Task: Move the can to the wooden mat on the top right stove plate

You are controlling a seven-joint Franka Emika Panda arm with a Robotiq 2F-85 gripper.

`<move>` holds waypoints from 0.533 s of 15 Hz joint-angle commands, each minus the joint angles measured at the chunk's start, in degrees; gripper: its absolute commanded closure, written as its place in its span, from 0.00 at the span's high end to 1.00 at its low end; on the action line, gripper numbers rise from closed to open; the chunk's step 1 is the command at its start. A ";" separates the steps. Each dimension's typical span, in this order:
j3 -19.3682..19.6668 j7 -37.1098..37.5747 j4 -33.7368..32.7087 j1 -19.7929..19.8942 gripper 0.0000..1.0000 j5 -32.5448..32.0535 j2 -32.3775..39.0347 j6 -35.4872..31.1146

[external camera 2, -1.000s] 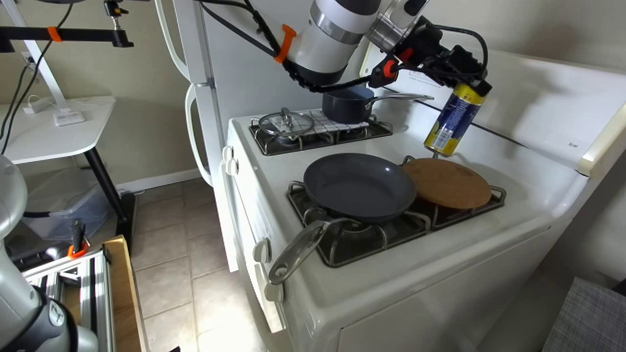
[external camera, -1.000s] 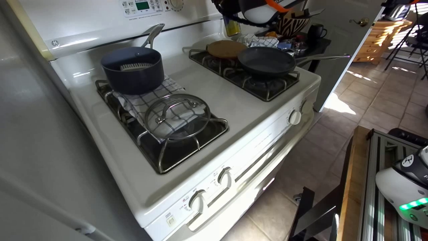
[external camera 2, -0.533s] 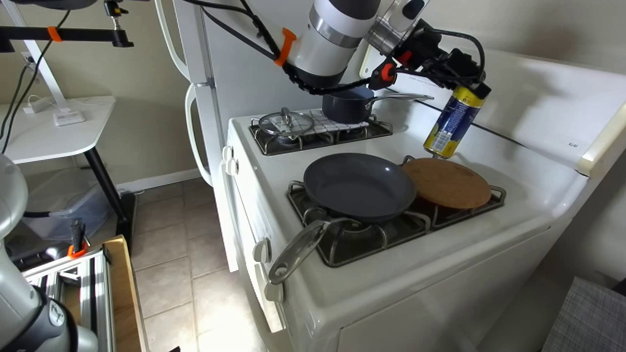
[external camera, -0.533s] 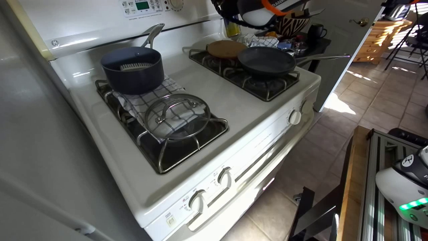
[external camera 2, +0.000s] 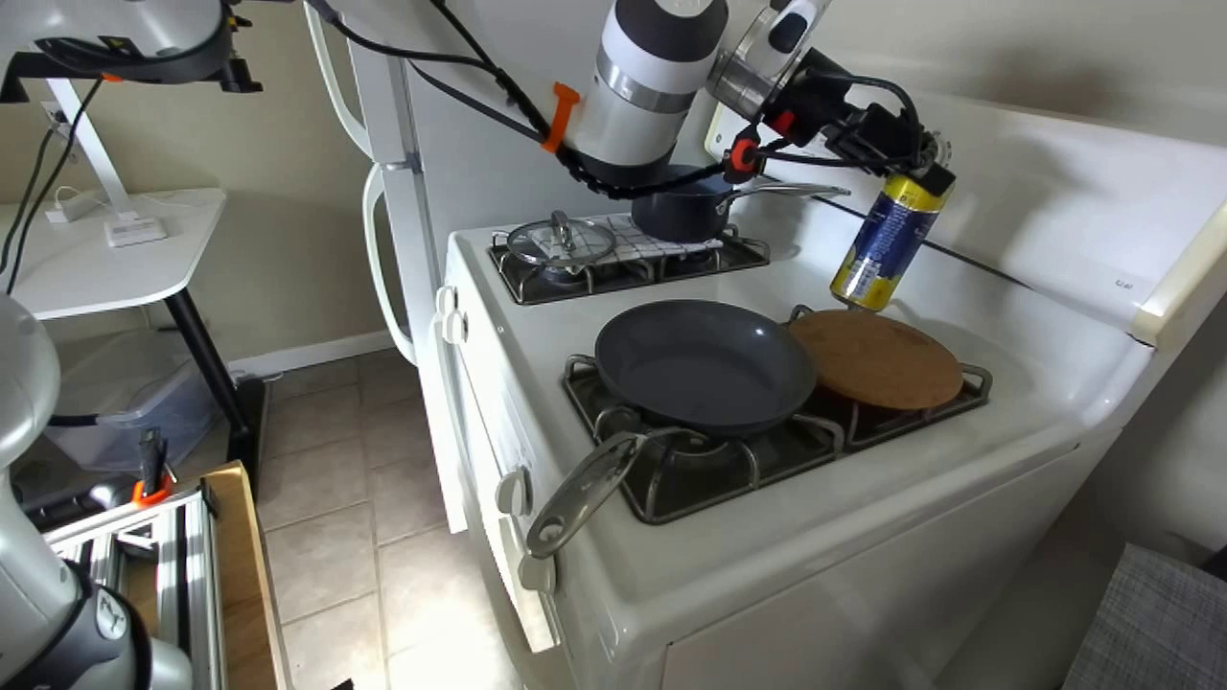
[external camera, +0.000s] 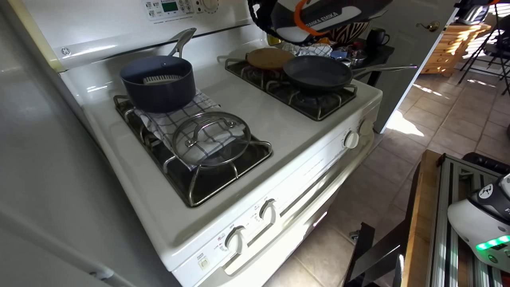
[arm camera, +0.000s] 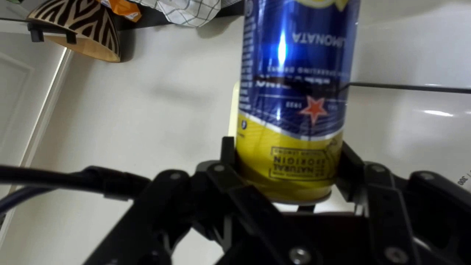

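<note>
The can [external camera 2: 887,244] is dark blue with yellow ends and hangs tilted in my gripper [external camera 2: 925,180]. In the wrist view my gripper [arm camera: 287,156] is shut on one yellow end of the can [arm camera: 298,84], a finger on each side. The wooden mat [external camera 2: 877,362], a flat tan-brown disc, lies on the stove plate [external camera 2: 976,383], behind the frying pan. The can's lower end shows just above the mat's far edge; I cannot tell the exact gap. In an exterior view the arm hides most of the can, and the mat [external camera: 269,58] is plain.
A dark frying pan [external camera 2: 705,364] stands beside the mat, its handle out over the stove front. A saucepan [external camera: 159,85] and a glass lid [external camera: 211,139] stand on a checked towel. The stove's back panel [external camera 2: 1045,220] rises behind the can. A patterned bowl [arm camera: 79,27] shows beyond.
The arm and wrist have dipped and shifted slightly, hiding more of the can in an exterior view. The can stays gripped and tilted, almost in the same place.
</note>
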State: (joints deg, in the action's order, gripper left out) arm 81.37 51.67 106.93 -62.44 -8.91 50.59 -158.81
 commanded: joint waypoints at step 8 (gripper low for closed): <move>-3.25 -1.74 0.96 4.23 0.36 14.11 2.62 -16.44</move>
State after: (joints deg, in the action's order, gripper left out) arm 77.97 47.95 107.33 -59.31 2.27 51.23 -168.55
